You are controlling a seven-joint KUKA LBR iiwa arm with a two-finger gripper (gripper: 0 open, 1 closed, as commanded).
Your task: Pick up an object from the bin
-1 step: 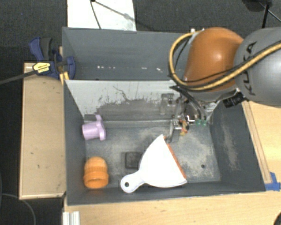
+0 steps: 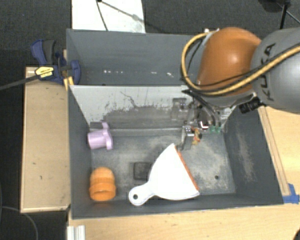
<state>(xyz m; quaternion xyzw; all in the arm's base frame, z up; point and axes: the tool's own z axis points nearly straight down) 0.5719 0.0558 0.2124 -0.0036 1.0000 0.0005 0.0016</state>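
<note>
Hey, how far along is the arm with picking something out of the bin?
Done: nothing lifted yet; the white scoop, lilac spool, orange ribbed piece and small dark block all lie on the bin floor. In hand: the gripper sits low by the scoop's upper tip. Left: grip one thing and raise it clear.

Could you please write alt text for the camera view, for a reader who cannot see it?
The robot's gripper hangs low in a grey metal bin, at the upper edge of a white scoop with an orange rim. Left of it lie a small dark block, a lilac plastic piece and an orange ribbed piece.
</note>
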